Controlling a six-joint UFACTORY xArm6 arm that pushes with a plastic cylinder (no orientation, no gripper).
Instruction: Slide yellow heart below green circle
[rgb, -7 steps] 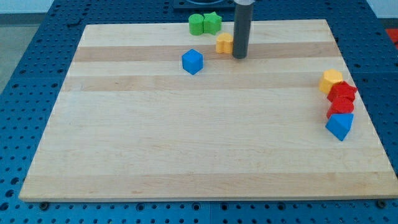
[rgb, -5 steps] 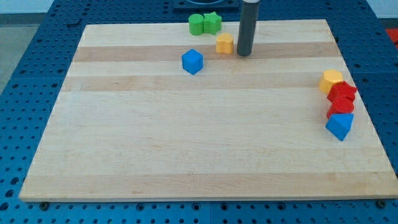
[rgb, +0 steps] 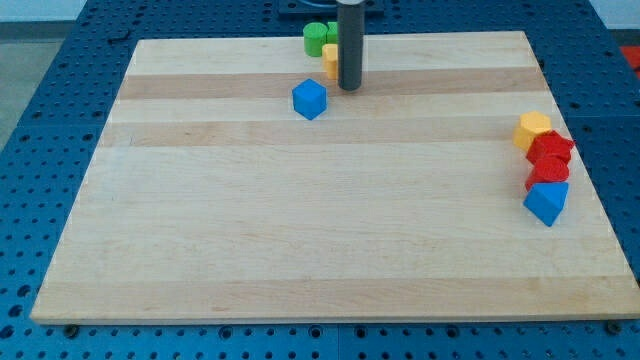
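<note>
Camera view shows my tip (rgb: 349, 87) near the view's top, touching or just beside the right edge of the yellow heart (rgb: 329, 60), w/ the right part of that block hidden behind the rod. No claw on this rig, just a straight dark rod, so nothing to open or clench. The heart sits just below the green circle (rgb: 316, 38), roughly where the task wants it, maybe a bit to the right.

To do this step well, I judge: short, slow nudge toward the view's left only, contact kept at mid-block so the heart doesn't spin, & stop before it drifts past the circle. Avoid pushing up, or it jams the greens.

Materials: pale wood board (rgb: 300, 220), smooth w/ lengthwise grain bands; blocks look like matte painted pieces. Blue cube (rgb: 310, 99) sits just below-left of my tip, apart from it. A second green block is behind the rod, shape can't tell.
</note>
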